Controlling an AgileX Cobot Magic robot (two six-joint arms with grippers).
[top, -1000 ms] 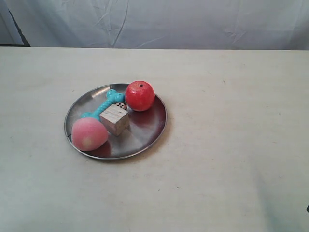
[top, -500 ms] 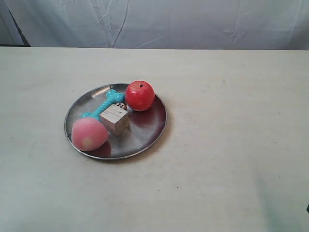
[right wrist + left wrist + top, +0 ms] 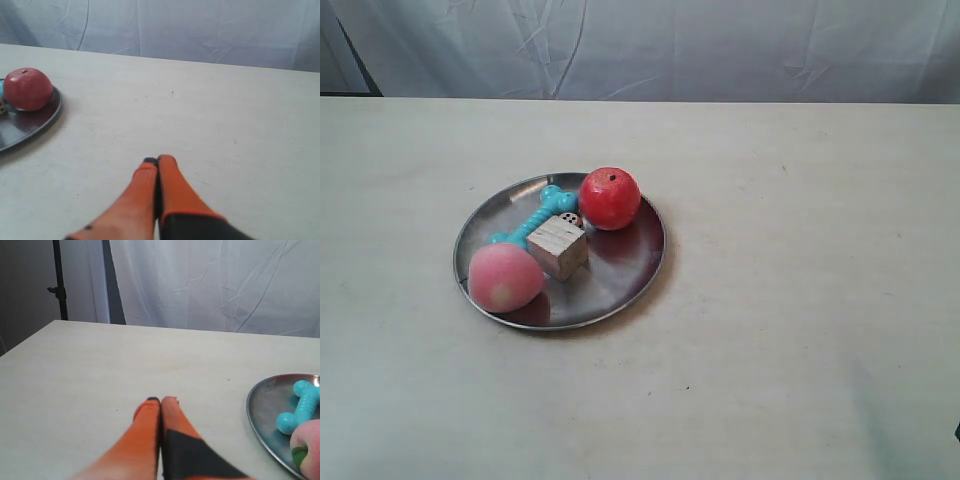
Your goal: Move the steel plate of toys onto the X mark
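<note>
The steel plate (image 3: pixel 610 275) lies on the pale table, left of the middle of the exterior view. It holds a red apple (image 3: pixel 610 198), a pink peach (image 3: pixel 505 277), a teal bone (image 3: pixel 542 213), a wooden cube (image 3: pixel 558 247) and a tiny die (image 3: pixel 570 219). Neither arm shows in the exterior view. My left gripper (image 3: pixel 161 400) is shut and empty over bare table, with the plate's rim (image 3: pixel 265 410), bone (image 3: pixel 300 407) and peach (image 3: pixel 307 450) off to one side. My right gripper (image 3: pixel 158 160) is shut and empty, apart from the plate (image 3: pixel 30 122) and apple (image 3: pixel 27 89). I cannot make out the X mark.
A white curtain (image 3: pixel 720 45) hangs behind the table's far edge. A dark stand (image 3: pixel 59 285) rises beyond the table's corner in the left wrist view. Only small faint specks (image 3: pixel 172 92) mark the tabletop.
</note>
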